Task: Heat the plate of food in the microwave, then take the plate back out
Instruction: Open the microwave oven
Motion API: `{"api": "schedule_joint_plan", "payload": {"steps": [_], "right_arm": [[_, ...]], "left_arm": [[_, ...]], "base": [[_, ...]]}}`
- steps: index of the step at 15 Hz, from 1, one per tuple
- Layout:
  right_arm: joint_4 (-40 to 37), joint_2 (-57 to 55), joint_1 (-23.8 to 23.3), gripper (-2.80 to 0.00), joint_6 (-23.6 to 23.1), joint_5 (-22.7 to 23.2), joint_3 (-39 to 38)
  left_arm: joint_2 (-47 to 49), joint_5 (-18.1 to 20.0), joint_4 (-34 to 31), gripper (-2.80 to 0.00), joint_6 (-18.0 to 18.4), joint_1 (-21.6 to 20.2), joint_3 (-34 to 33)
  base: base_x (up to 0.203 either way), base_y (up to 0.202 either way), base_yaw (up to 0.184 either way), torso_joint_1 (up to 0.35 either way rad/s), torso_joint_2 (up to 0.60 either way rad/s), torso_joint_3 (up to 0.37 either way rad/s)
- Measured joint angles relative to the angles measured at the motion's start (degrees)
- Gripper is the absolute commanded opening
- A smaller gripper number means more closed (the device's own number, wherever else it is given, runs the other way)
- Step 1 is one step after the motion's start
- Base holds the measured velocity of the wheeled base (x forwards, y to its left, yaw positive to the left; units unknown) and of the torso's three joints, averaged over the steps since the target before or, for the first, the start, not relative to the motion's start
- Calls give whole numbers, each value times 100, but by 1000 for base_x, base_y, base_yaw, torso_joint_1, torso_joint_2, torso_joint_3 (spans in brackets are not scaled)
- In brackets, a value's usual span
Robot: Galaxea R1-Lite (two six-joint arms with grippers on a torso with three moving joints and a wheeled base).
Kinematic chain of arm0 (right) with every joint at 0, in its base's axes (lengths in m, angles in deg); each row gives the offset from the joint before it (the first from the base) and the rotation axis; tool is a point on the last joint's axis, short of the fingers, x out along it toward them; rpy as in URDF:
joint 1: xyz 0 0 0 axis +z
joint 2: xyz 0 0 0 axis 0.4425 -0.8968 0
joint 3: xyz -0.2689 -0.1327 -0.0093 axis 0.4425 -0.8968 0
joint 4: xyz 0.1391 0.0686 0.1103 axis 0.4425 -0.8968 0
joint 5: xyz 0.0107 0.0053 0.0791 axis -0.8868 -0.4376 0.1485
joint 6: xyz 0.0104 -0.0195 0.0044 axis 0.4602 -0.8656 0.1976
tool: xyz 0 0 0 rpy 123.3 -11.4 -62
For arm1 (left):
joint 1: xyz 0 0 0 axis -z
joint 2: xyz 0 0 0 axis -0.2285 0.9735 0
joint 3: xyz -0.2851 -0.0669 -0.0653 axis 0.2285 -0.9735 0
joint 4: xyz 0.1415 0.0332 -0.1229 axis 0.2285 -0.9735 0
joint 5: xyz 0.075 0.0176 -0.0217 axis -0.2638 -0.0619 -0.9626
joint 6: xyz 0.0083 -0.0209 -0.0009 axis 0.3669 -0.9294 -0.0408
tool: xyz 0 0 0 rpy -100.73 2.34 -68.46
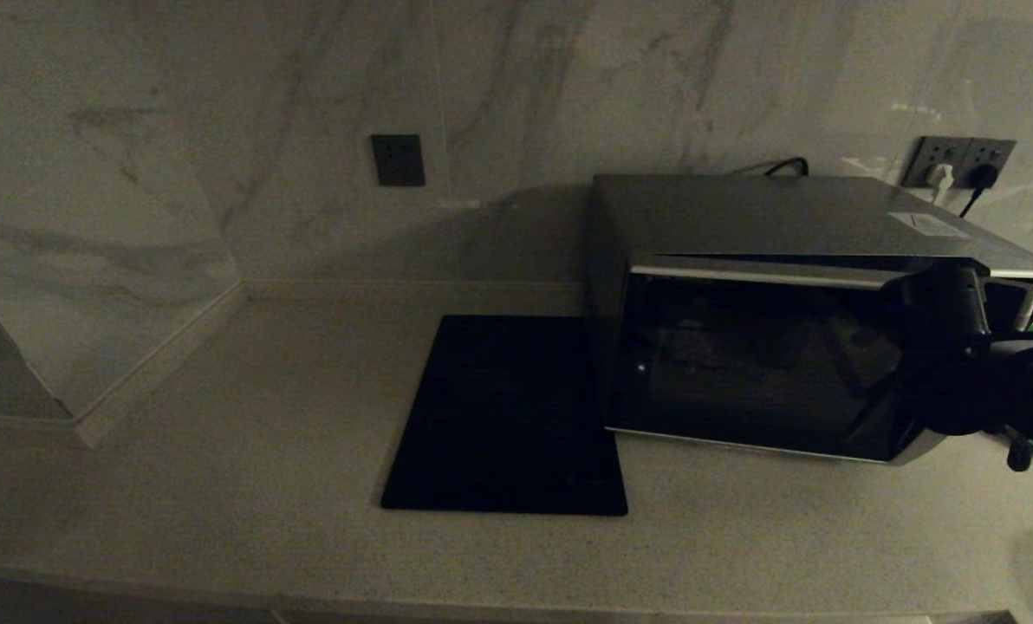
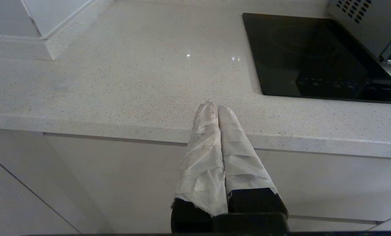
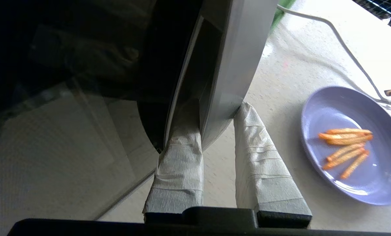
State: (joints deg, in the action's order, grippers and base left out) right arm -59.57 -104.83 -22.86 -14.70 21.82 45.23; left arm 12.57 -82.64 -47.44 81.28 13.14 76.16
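The microwave [image 1: 785, 260] stands at the back right of the counter, and its dark glass door [image 3: 67, 98] is slightly open. My right gripper [image 3: 216, 109] is shut on the silver door handle [image 3: 235, 65] at the door's right edge. One wrapped finger sits behind the handle and the other outside it. In the head view the right gripper [image 1: 941, 295] covers that edge. The plate of food [image 3: 333, 108], lilac with several orange sticks [image 3: 346, 144], lies on the counter right of the microwave. My left gripper [image 2: 214, 105] is shut and empty at the counter's front edge.
A flat black glass cooktop [image 1: 508, 416] lies on the counter just left of the microwave. Wall sockets [image 1: 958, 160] with plugs sit behind it. A white cable [image 3: 346, 49] runs across the counter past the plate. Marble walls close the back and left.
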Motion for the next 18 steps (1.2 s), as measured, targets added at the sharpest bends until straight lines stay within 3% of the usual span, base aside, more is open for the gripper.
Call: {"api": "schedule_joint_plan", "payload": {"steps": [14, 18], "right_arm": [[29, 1404, 1393, -280, 27, -72, -1593], [-24, 1777, 1574, -280, -16, -40, -1813]], "left_arm": [[0, 0, 0, -280, -1, 0, 0], [0, 0, 0, -280, -1, -6, 0]], "base": [[0, 0, 0, 0, 0, 0], [0, 0, 0, 0, 0, 0]]}}
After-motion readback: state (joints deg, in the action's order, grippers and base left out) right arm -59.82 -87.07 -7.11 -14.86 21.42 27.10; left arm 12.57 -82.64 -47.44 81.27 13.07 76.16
